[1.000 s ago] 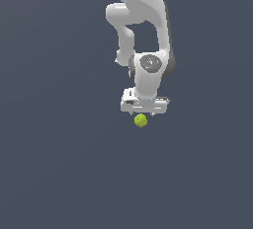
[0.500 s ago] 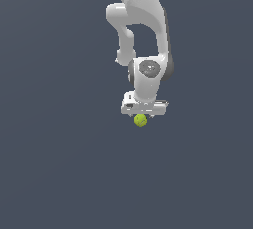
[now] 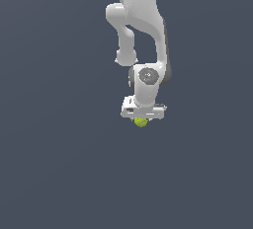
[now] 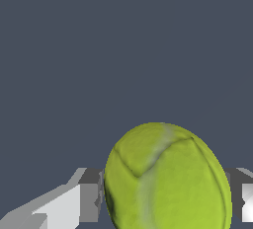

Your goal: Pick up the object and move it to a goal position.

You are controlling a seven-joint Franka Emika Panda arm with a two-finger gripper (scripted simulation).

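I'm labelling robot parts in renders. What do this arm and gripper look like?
The arm is glossy white with rounded segments, dark joint seams and a grey round cap at the wrist. The gripper is a wide white block; its fingers are grey-and-white and boxy. No cables or markings show.

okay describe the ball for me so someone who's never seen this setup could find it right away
Follow the white robot arm down to its claw near the middle of the exterior view. The ball sits right under it, between the claw's fingers. It is small, yellow-green with pale curved seams like a tennis ball, the only coloured thing against the plain dark grey background.
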